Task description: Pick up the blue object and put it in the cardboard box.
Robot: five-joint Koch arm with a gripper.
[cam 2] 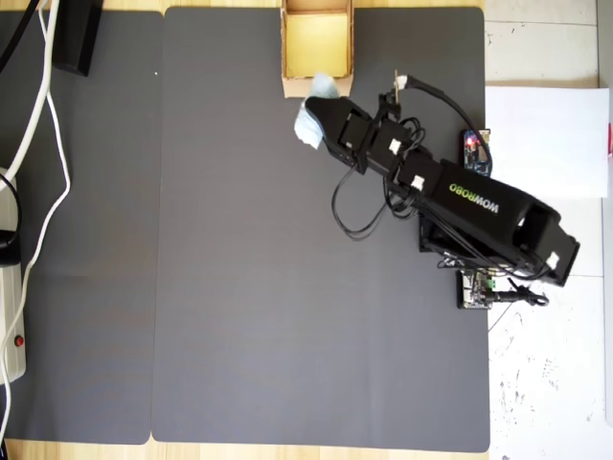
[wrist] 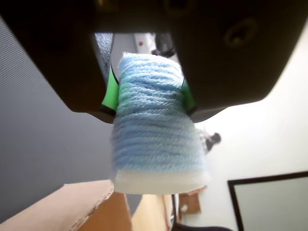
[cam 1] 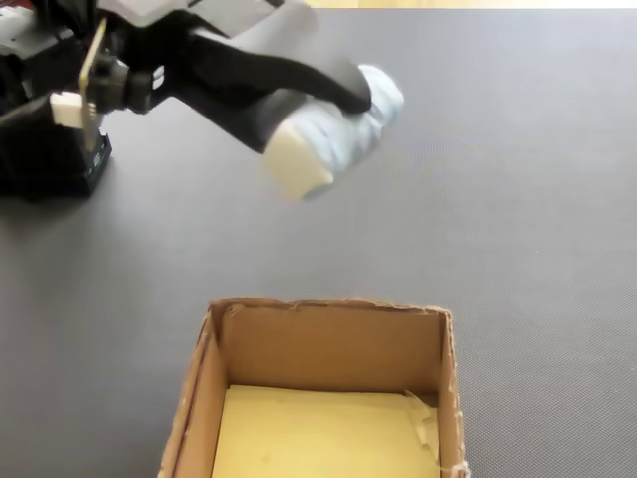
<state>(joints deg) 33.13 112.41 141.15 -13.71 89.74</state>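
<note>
Blue object (wrist: 156, 125): wound yarn, soft and fuzzy, pale blue strands over a white foam-like core showing at its end. Gripper (wrist: 150, 94): matt black plastic, with glossy green pads against the yarn. Cardboard box (cam 1: 328, 344): raw tan corrugated board, rough torn edges, matt; its floor is a smooth yellowish sheet. Mat (cam 2: 239, 287) under the box: dark grey, fine woven texture, matt. Beside the mat, tabletop (cam 2: 546, 383): pale, smooth, lightly speckled. Arm (cam 2: 469, 206): matt black plastic with printed lettering.

In the overhead view, the cardboard box (cam 2: 317, 43) sits on the mat (cam 2: 239, 287) at its top edge. The hand (cam 2: 316, 110) holds the blue object (cam 2: 308, 123) just below the box's lower wall, above the mat.
</note>
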